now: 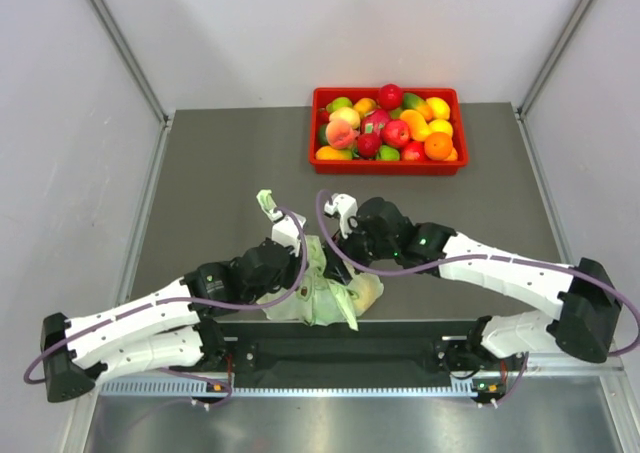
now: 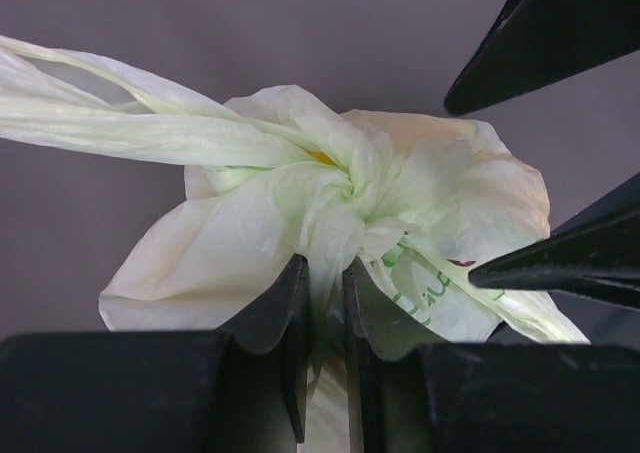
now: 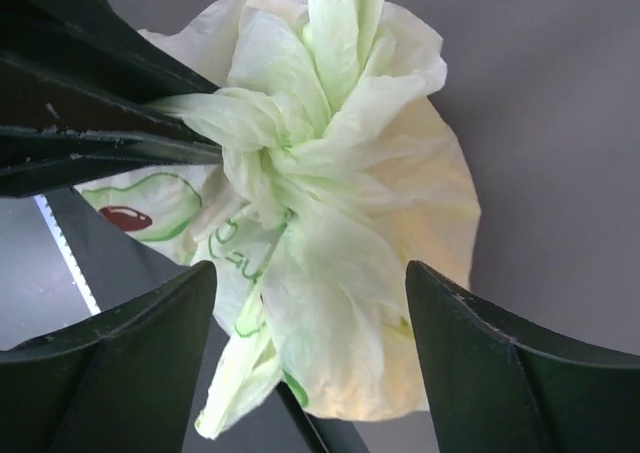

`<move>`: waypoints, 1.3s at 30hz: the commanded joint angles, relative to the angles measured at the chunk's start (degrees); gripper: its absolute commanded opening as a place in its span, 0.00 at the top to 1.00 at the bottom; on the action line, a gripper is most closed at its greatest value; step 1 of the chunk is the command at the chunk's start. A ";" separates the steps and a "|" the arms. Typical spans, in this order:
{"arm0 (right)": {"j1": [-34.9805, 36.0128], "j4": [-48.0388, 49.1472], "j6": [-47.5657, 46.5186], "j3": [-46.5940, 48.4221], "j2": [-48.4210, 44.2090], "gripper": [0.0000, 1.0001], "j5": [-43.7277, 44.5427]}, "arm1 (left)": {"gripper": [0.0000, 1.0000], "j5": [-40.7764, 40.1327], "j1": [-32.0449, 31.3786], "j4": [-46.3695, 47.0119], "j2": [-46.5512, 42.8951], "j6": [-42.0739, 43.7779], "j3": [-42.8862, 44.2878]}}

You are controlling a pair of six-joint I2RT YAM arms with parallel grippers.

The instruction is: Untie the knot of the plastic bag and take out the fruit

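Note:
The pale green plastic bag [image 1: 322, 295] lies bunched at the near edge of the table, between both arms. Its knot [image 2: 345, 188] sits on top, with two thin tails [image 2: 120, 123] stretching away to the left. My left gripper [image 2: 325, 273] is shut on a fold of the bag just below the knot [image 3: 265, 158]. My right gripper [image 3: 310, 283] hangs open above the bag, one finger on each side and a fold of it between them. The fruit is hidden inside the bag; only a yellow speck [image 2: 322, 157] shows by the knot. In the top view the left gripper [image 1: 305, 263] and right gripper [image 1: 335, 263] meet over the bag.
A red tray [image 1: 318, 158] of apples, oranges and other toy fruit stands at the back of the grey table. The right gripper's fingers [image 2: 560, 263] reach in close beside the left gripper. The table's metal front rail [image 1: 340, 358] runs just in front of the bag.

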 commanded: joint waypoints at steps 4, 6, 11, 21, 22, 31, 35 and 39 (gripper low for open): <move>1.43 3.75 -1.12 2.67 4.98 0.34 0.21 | 1.00 -1.27 -0.10 2.33 -1.42 -1.20 1.47; 1.34 3.66 -0.77 3.11 5.69 0.49 3.29 | 1.00 -1.10 -0.01 2.42 -1.86 -1.11 1.47; 1.25 3.84 1.34 3.55 4.65 0.92 9.61 | 1.00 -2.06 -0.10 1.11 -2.48 -0.94 1.47; -9.00 -1.33 14.07 -3.74 -9.76 1.00 25.88 | 1.00 -10.67 -0.10 -5.75 -0.46 -4.71 3.05; -10.68 -2.13 16.09 -5.14 -10.82 1.00 25.89 | 1.00 -11.55 -0.01 -6.36 -0.37 -4.89 3.23; -16.50 -13.89 22.25 -6.21 -14.69 0.90 33.70 | 1.00 -21.22 -0.10 -9.97 -1.16 -7.26 4.55; -16.15 -13.57 18.94 -4.98 -17.59 0.43 29.27 | 1.00 -17.63 -0.10 -5.51 -2.04 -5.16 3.06; -9.49 -12.59 10.25 0.18 -19.09 0.13 23.69 | 1.00 -14.28 -0.10 -3.03 -0.55 -4.19 2.44</move>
